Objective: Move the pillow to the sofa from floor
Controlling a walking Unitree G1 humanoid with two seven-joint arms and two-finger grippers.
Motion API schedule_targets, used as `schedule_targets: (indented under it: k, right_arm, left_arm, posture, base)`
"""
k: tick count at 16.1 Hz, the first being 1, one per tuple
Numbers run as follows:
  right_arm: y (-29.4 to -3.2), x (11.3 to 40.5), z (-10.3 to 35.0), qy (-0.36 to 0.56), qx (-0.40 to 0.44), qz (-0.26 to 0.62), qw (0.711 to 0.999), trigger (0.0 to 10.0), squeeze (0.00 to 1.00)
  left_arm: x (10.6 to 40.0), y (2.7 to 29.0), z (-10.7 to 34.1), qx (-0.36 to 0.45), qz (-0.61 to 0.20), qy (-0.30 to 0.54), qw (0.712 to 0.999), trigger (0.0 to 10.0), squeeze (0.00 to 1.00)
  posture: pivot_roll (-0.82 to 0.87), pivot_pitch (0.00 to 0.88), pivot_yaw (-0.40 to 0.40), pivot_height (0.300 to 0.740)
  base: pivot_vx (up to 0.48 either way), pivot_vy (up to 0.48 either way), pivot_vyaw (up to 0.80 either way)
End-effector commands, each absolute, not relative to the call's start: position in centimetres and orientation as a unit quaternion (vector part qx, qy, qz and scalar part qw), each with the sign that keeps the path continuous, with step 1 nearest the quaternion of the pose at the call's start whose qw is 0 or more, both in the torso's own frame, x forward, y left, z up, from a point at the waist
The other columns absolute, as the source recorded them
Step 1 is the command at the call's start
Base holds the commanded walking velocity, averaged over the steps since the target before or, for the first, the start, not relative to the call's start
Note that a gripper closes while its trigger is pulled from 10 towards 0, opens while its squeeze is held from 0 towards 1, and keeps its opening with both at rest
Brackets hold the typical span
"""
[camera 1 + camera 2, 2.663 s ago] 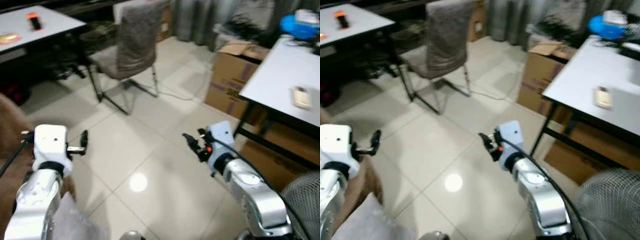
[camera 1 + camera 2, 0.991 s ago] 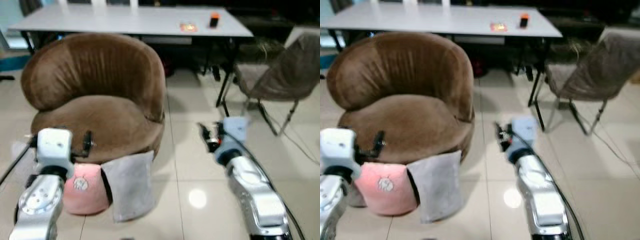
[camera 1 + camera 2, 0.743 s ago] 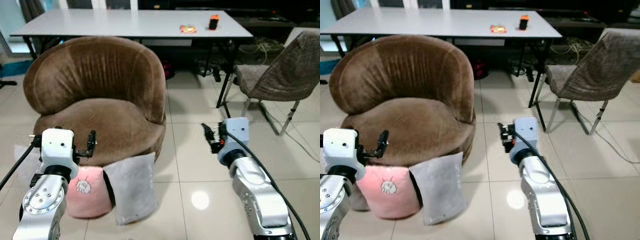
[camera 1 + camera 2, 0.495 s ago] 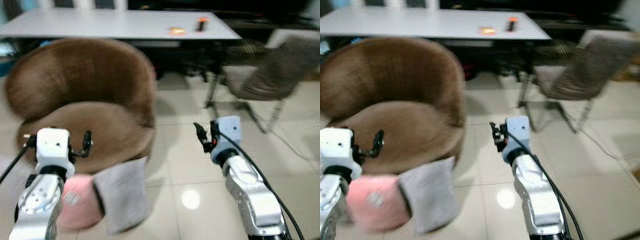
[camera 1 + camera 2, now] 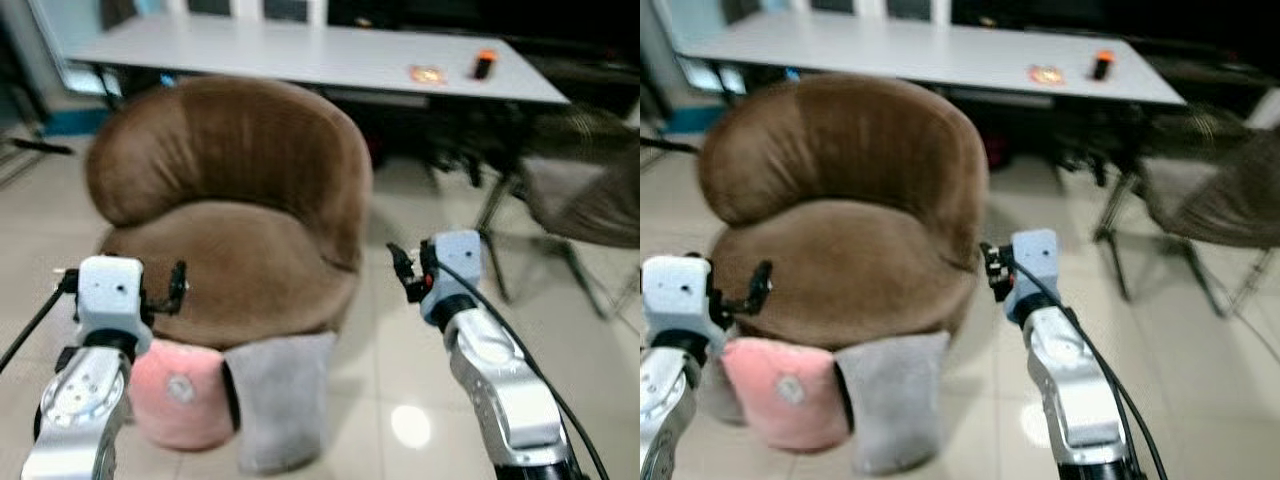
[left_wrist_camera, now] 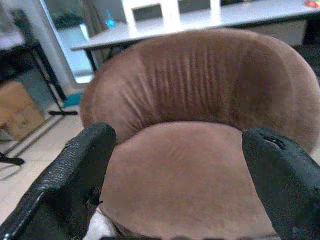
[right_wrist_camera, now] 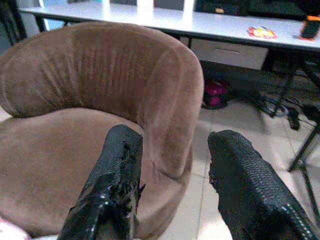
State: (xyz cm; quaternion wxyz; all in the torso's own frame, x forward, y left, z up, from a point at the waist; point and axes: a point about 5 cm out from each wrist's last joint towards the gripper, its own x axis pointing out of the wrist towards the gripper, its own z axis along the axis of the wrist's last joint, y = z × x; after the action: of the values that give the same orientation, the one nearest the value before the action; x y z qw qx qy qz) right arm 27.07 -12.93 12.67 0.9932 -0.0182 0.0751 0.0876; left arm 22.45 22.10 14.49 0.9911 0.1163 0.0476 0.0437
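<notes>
Pillow, grey [image 5: 283, 398]: on the floor, leaning against the sofa's front beside a pink pillow [image 5: 182, 393]; not yet lifted.
Sofa [image 5: 240, 200]: seat bare.
Left gripper [image 6: 175, 175]: jaws wide, empty, before the seat.
Right gripper [image 7: 172, 175]: jaws parted, empty.
Remaining: reach, grasp, lift, place.

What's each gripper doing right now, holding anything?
Left gripper: open, empty, held up in front of the brown sofa.
Right gripper: open, empty, raised beside the sofa's right side.
</notes>
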Motion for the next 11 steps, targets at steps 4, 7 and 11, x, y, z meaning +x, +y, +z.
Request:
schedule_targets:
  k: [4,7,11]
  right_arm:
    - [-13.49,27.35,12.52,0.079,-0.024,0.079,0.993,10.0,0.00]
    - [-13.33,27.56,12.60,0.075,-0.019,0.081,0.994,10.0,0.00]
    - [-13.84,27.95,13.23,0.062,-0.013,0.079,0.995,10.0,0.00]
  left_arm:
    - [22.31,22.14,14.62,0.121,0.056,0.041,0.990,10.0,0.00]
    - [22.27,22.20,14.84,0.116,0.058,0.033,0.991,10.0,0.00]
    - [22.32,22.30,14.87,0.125,0.060,0.031,0.990,10.0,0.00]
  posture:
    - [-0.05,0.000,-0.026,0.740]
    - [-0.05,0.000,-0.028,0.740]
    - [-0.05,0.000,-0.028,0.740]
  base:
    - [0.062,0.000,0.80]
    - [0.000,0.000,0.72]
    - [0.000,-0.321,0.00]
